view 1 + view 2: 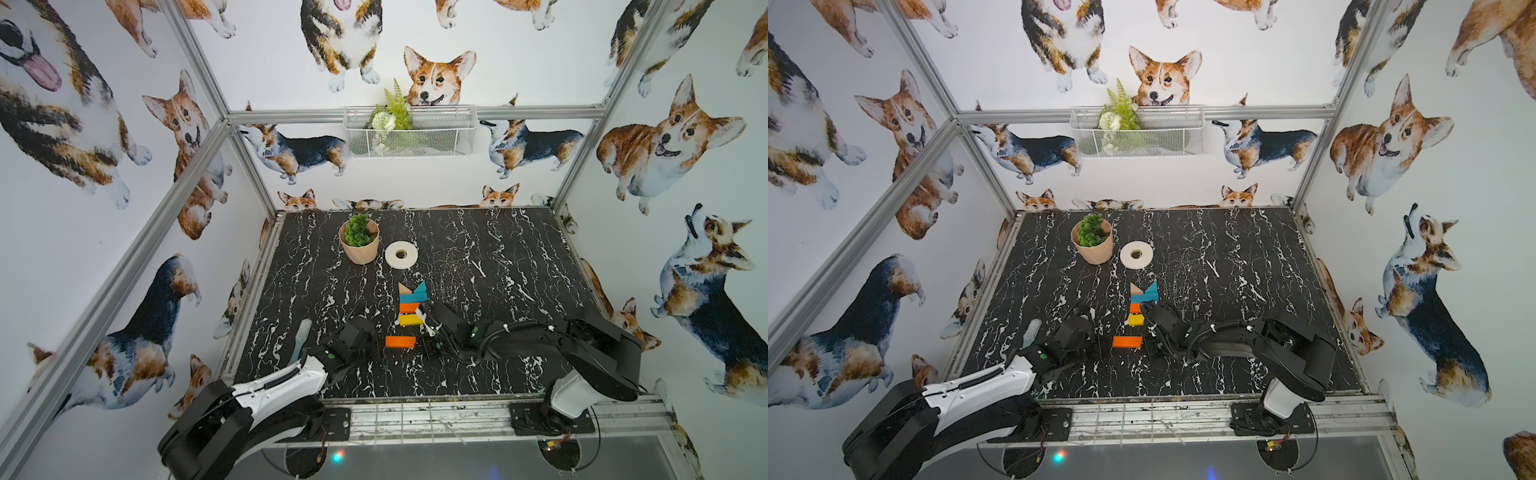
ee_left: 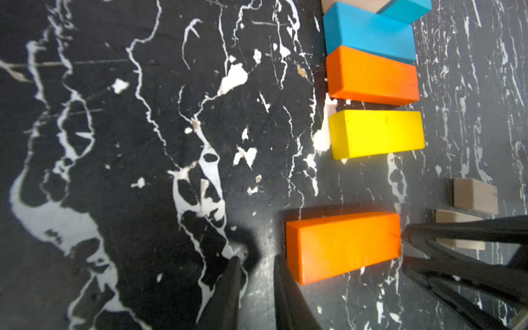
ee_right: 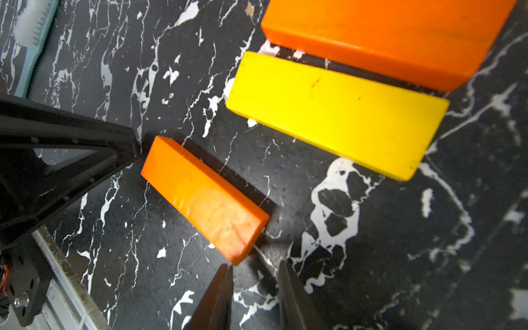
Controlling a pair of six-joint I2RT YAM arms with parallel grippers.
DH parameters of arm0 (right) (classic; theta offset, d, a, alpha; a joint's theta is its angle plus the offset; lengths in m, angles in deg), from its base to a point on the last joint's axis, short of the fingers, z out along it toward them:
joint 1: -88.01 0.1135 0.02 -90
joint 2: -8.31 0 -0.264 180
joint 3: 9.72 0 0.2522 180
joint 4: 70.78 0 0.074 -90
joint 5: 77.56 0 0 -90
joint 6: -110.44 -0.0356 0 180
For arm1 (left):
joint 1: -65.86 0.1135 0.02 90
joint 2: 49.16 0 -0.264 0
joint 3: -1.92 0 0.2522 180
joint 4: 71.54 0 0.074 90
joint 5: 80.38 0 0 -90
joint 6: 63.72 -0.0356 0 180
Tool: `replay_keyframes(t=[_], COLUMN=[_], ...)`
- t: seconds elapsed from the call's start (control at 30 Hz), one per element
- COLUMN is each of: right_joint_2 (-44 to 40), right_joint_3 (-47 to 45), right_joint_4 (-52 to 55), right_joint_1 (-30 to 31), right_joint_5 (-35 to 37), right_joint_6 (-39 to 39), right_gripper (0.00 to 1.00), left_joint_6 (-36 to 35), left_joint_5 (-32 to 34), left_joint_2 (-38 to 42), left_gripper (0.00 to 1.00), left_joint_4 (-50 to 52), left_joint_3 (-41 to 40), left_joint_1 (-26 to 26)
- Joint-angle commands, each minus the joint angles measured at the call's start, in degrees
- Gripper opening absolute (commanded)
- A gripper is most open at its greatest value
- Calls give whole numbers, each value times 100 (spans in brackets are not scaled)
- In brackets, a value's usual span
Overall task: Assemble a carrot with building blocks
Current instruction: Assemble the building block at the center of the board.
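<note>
**Building blocks on the black marbled counter [image 1: 490, 266].** The carrot [image 1: 1144, 297] lies flat near the counter's middle. Its long axis runs from the back wall toward the robot's base.

- **Far end:** a wood triangle [image 1: 403, 288] and a teal triangle [image 1: 420, 287] sit side by side, their tips pointing away from the robot.
- **Column:** the teal bar [image 1: 414, 296] lies against the triangles, and an orange bar [image 1: 409, 308] touches it. The yellow bar [image 1: 411, 319] comes next, slightly skewed and set off from the orange by a narrow gap. Each bar lies crosswise to the column.
- **Loose bar:** the second orange bar [image 1: 400, 341] lies apart from the column, nearer the robot, with bare counter between it and the yellow bar. Its long axis is also crosswise, and it sits shifted toward the left arm's side.
- **Grippers:** the left gripper [image 2: 257, 271] stands at one short end of this bar and the right gripper [image 3: 254, 271] at the other. The left fingers [image 2: 225, 294] are a little apart, as are the right fingers [image 3: 294, 297], and only counter shows between either pair. One fingertip of each gripper meets the bar at its end.
- **Plain wood:** a plain-wood block [image 2: 475, 195] lies beside the right gripper. A second plain-wood block [image 2: 451, 216] is partly hidden behind that gripper's fingers.
- **Surroundings:** a potted plant [image 1: 361, 254] and a white tape roll [image 1: 390, 255] stand beyond the triangles. A brush [image 1: 304, 330] lies near the counter's left edge.
</note>
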Motion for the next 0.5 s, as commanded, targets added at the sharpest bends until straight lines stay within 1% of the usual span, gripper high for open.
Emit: replay_keyframes(t=[0.0,0.27,0.47], right_joint_2=[67,236,275], right_joint_3=[38,53,66], right_joint_4=[-316,-560,-616], right_joint_1=[11,11,-3], right_joint_5=[-1,-97,-162], right_joint_6=[-136,-172,-183], right_gripper=[32,32,32], left_joint_6=[15,79,116], left_joint_5=[-113,-228,-221], left_joint_2=[-118,-544,-594], left_gripper=[23,21,20], left_joint_4=[-325,-763,-829], left_joint_3=[20,0,8], left_joint_1=[-3,-38,-80])
